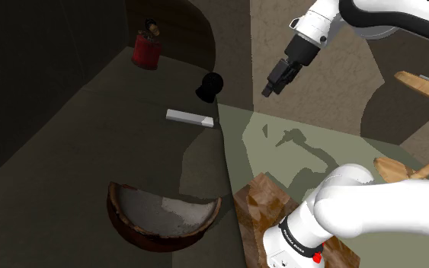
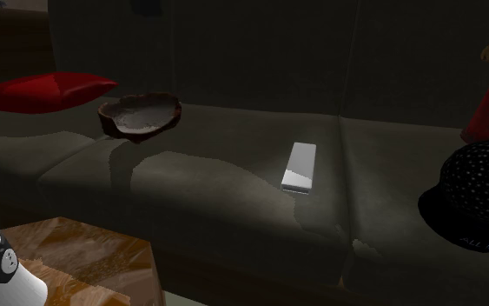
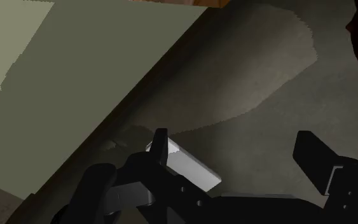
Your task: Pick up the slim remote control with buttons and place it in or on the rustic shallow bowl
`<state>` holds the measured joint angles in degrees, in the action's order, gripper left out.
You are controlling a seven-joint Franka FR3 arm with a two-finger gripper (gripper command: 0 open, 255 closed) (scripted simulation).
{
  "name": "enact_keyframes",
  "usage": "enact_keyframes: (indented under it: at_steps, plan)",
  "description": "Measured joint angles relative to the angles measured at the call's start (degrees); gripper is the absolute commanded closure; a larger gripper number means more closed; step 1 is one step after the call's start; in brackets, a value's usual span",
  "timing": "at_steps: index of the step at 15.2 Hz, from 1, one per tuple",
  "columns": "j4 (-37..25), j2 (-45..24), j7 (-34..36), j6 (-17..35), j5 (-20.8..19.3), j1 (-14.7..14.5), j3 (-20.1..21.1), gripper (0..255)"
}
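Remote [image 1: 190, 116]: slim flat pale-grey slab, frame centre in shoulder view, lying on dull grey cushion [image 1: 91, 145].
Bowl [image 1: 121, 224]: shallow, rough brown, jagged rim, lower left.
Gripper [image 1: 270, 91]: black, fingers wide apart, empty, upper right.

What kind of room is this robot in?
Probably a living room. There is a dark sofa with seat cushions, a red pillow lying on it, and a white remote control and a brown bowl on its seat.

Slim grey remote [image 2: 299, 168] flat, well apart from upright, seemingly chipped brown bowl [image 2: 140, 116].
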<state>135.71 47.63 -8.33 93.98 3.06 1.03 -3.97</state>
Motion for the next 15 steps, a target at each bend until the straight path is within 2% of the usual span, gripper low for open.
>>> enact_keyframes:
  at_steps: [2,6,15]
  plan:
    - [0.11,-0.83,-0.68,0.78,-0.2,-0.16,-0.25,0]
    - [-0.41,-7.28,-4.86,5.73,-1.02,-1.61,-1.28,0]
    - [-4.87,-26.63,-16.01,18.2,-1.99,-4.93,-3.77,0]
